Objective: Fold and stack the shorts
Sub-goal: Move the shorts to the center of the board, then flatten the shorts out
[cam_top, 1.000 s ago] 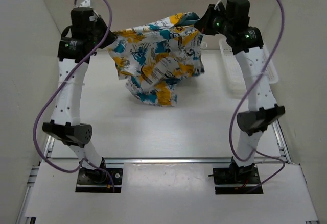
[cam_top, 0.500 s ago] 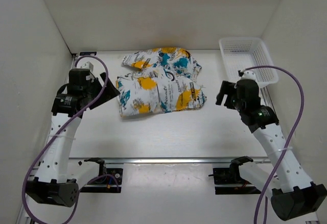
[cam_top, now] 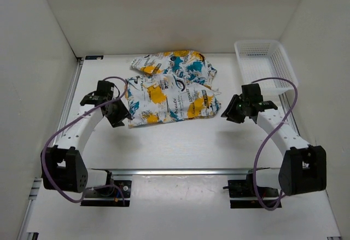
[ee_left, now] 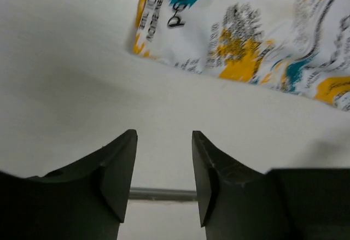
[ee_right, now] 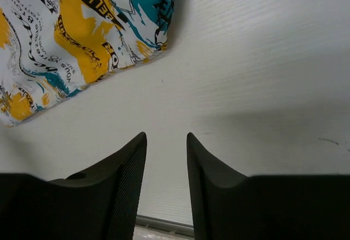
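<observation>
The shorts (cam_top: 170,99), white with yellow, teal and black print, lie folded flat on the table, partly over the rest of their cloth behind. My left gripper (cam_top: 119,114) hovers just off their left edge, open and holding nothing. My right gripper (cam_top: 228,112) sits a little off their right edge, also open and holding nothing. The left wrist view has the shorts (ee_left: 246,37) ahead, beyond the gripper (ee_left: 163,136), whose jaws stand partly apart over bare table. The right wrist view has a corner of the shorts (ee_right: 82,32) up left of the gripper (ee_right: 165,136).
A white mesh basket (cam_top: 264,60) stands at the back right, close behind the right arm. White walls close in the table on the left, back and right. A metal rail (cam_top: 175,170) runs along the near edge.
A second ago both grippers held the shorts up in the air. The shorts now lie folded on the table, released. Both arms have dropped low beside them and their jaws have opened.
</observation>
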